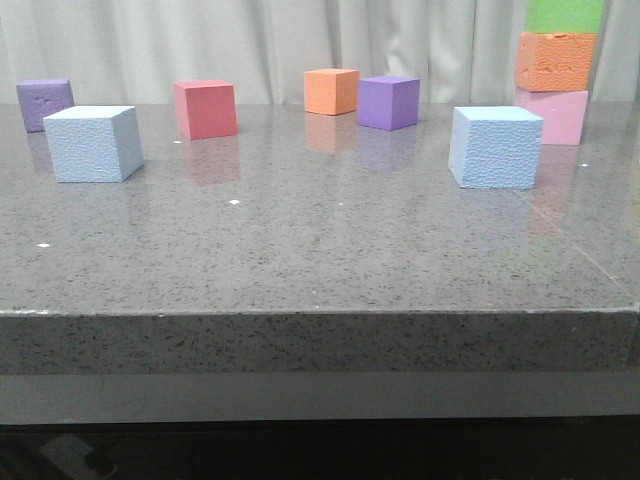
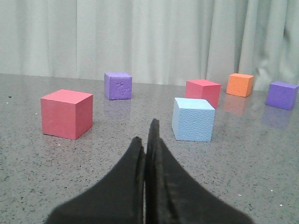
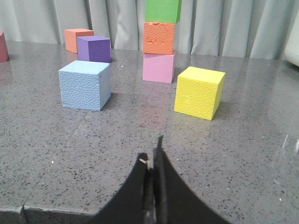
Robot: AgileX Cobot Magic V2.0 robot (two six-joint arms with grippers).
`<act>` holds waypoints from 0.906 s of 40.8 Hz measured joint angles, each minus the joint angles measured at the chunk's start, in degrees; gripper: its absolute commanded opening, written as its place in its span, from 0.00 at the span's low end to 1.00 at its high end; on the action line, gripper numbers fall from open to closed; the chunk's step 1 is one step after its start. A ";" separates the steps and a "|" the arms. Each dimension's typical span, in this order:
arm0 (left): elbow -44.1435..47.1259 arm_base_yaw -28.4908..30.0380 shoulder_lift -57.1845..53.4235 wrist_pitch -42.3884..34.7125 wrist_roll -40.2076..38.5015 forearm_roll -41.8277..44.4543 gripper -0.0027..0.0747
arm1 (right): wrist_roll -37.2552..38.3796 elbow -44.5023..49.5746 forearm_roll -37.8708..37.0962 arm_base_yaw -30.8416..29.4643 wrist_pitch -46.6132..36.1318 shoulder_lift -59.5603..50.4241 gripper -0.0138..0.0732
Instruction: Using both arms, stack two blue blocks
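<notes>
Front view: the left blue block [image 1: 93, 143] and right blue block [image 1: 494, 147] sit well apart on the table [image 1: 320, 250] (nothing stacked). Wrist views: left gripper [image 2: 147, 140] and right gripper [image 3: 154, 156] closed, empty, short of both.

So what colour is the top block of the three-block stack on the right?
Green, above orange and pink blocks; the stack's top block shows best in the right wrist view.

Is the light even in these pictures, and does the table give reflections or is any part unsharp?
Front view: soft, even light; the glossy table mirrors the red cube faintly. Left wrist view: the shut left claw close to the lens is soft. Right wrist view: reflection under the pink cube; the right claw looks blurred.
</notes>
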 measured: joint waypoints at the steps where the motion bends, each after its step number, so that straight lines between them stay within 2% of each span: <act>1: 0.00 0.00 0.00 0.00 0.00 0.00 0.01 | 0.00 0.00 0.00 0.00 0.00 0.00 0.02; 37: 0.00 0.00 0.00 -2.09 0.00 0.00 0.01 | 0.00 0.00 0.00 0.00 -0.63 0.00 0.02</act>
